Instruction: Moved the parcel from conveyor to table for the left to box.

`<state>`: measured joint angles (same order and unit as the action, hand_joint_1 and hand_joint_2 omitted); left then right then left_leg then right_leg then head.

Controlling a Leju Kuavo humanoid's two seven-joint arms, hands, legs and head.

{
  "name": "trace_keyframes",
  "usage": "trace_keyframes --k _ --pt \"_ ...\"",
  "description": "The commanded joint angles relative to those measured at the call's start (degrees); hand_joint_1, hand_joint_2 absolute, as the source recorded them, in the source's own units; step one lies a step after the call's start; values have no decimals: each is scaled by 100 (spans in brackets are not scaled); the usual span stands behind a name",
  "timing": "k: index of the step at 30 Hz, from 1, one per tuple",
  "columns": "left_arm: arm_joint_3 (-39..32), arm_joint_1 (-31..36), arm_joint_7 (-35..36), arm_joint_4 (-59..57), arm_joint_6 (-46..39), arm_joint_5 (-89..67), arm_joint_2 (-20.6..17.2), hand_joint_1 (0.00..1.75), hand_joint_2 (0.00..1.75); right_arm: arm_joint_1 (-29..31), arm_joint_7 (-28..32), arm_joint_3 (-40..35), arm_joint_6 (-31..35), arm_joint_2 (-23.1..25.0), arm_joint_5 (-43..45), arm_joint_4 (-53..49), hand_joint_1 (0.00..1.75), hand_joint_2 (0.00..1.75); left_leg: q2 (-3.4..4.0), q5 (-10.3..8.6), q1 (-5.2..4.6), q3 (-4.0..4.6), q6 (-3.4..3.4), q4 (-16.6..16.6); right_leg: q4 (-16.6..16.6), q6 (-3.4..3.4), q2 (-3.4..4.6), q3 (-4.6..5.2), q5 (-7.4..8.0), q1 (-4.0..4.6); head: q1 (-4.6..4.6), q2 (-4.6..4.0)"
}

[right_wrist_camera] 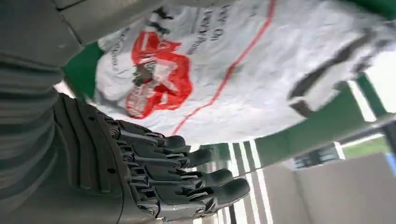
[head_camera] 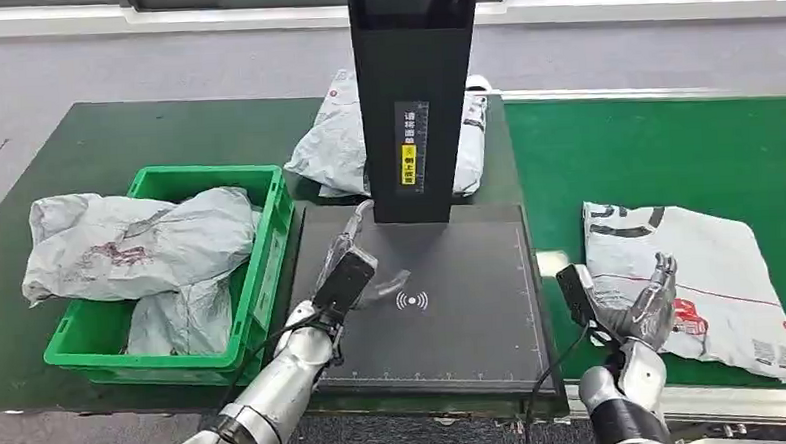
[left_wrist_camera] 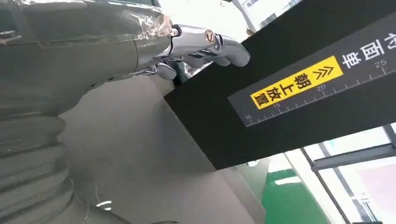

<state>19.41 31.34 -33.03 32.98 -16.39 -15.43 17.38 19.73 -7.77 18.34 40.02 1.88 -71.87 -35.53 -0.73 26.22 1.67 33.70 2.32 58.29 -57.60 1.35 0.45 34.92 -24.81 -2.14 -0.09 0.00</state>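
Note:
A white parcel [head_camera: 698, 269] with red and black print lies flat on the green conveyor belt [head_camera: 666, 150] at the right; the right wrist view shows its red logo [right_wrist_camera: 159, 74] close up. My right hand [head_camera: 641, 306] hovers at the parcel's near left edge, fingers spread, holding nothing. My left hand [head_camera: 344, 264] is raised over the black scanner pad [head_camera: 443, 310], fingers extended toward the black post [head_camera: 413, 91], empty. In the left wrist view its fingertips [left_wrist_camera: 224, 49] reach near the post [left_wrist_camera: 289, 102].
A green crate [head_camera: 211, 270] at the left holds grey bagged parcels [head_camera: 130, 243]. Another grey parcel [head_camera: 336, 144] lies behind the post on the dark green table [head_camera: 115, 134]. The table's front edge runs just below the pad.

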Motion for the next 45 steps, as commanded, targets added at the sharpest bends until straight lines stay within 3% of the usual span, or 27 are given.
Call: trace_keyframes --k 1,2,4,5,9,13,17,20,21,23,24,25,26,27,28,41,43,45 --pt "-119 354 29 -284 211 -26 -31 0 175 538 -1674 347 -1075 -605 -978 1903 0 175 -5 0 -1 -3 -13 -2 4 -11 -14 -9 -1 3 0 -2" --pt "-118 385 18 -294 275 -33 -36 0 175 500 -1907 364 -1651 -629 -1062 1927 0 175 -5 -1 -1 -9 -21 -7 12 -17 -18 -18 0 5 0 0" --pt "-133 431 25 -319 346 -19 -36 0 175 437 -1924 432 -2040 -635 -1061 1917 0 175 0 1 0 -4 -15 0 5 -13 -10 -10 -1 5 0 0" --pt "-141 446 15 -335 352 -20 -41 0 175 446 -1823 508 -2324 -635 -978 1970 175 175 2 0 -4 -9 -19 -6 7 -19 -11 -14 -1 3 0 0" --pt "-205 400 -16 -295 374 3 -129 0 175 464 -1607 557 -2571 -563 -1006 1959 175 175 0 0 3 -16 -15 -6 10 -18 -10 -19 1 9 -2 0" --pt "-309 197 3 -82 341 5 -239 0 175 558 -1250 648 -2310 -381 -986 1843 175 175 9 -3 -1 -27 -20 -9 16 -12 -5 -35 4 5 0 0" --pt "-314 170 6 -41 350 -3 -244 0 175 569 -1261 642 -2288 -361 -1006 1810 175 175 18 -1 0 -31 -22 -8 15 -9 3 -40 7 6 0 0" --pt "-449 -16 75 202 201 -19 -301 0 175 637 -283 722 -1345 -80 -721 1407 175 175 25 -2 0 -33 -24 -13 17 -14 7 -38 10 7 0 -2" --pt "-503 -136 86 355 184 -36 -348 0 175 670 116 751 -1246 115 -447 1108 175 175 27 2 1 -33 -18 -5 10 -6 14 -35 9 5 0 0" --pt "-544 -200 107 438 164 -65 -368 0 175 636 233 681 -1284 237 -315 808 175 175 38 0 1 -37 -24 -16 18 -17 21 -37 13 7 0 0" --pt "-603 -263 122 526 127 -94 -379 0 175 551 908 651 -1050 399 193 383 175 175 51 4 -2 -33 -21 -9 9 -13 37 -27 12 4 0 0" --pt "-695 -314 106 607 16 -95 -369 0 175 434 1985 626 -624 645 1009 -267 175 175 62 5 0 -32 -22 -13 9 -18 46 -24 15 6 0 0" --pt "-778 -378 85 729 -79 -157 -363 0 175 108 2472 215 -637 853 1703 -1252 175 175 53 4 -1 -26 -18 -8 2 -11 41 -15 12 4 0 0" --pt "-846 -412 73 817 -100 -191 -354 0 175 -282 2484 -264 -827 959 2138 -2175 175 175 59 4 -1 -25 -17 -11 0 -16 47 -7 12 4 0 0" --pt "-863 -418 90 845 -83 -211 -353 0 175 -422 2229 -480 -871 955 2135 -2477 175 175 37 0 -1 -14 -12 -6 -4 -8 30 -4 8 3 0 0" --pt "-887 -397 100 818 -82 -249 -330 0 175 -432 2227 -643 -767 785 2362 -2286 175 175 0 -1 -7 -3 -16 -8 -1 -9 -8 -14 -6 -4 0 -2" --pt "-979 -418 -4 885 -208 -237 -320 0 175 -649 2812 -996 -905 838 2908 -2731 175 175 5 0 -6 -8 -16 -9 1 -11 -4 -15 -5 -2 -2 -2" --pt "-1044 -448 -63 1046 -269 -219 -352 0 175 -1071 2795 -1683 -1388 924 3103 -3587 175 175 -3 0 -5 -1 -13 -6 -1 -8 -10 -11 -6 -2 0 0"
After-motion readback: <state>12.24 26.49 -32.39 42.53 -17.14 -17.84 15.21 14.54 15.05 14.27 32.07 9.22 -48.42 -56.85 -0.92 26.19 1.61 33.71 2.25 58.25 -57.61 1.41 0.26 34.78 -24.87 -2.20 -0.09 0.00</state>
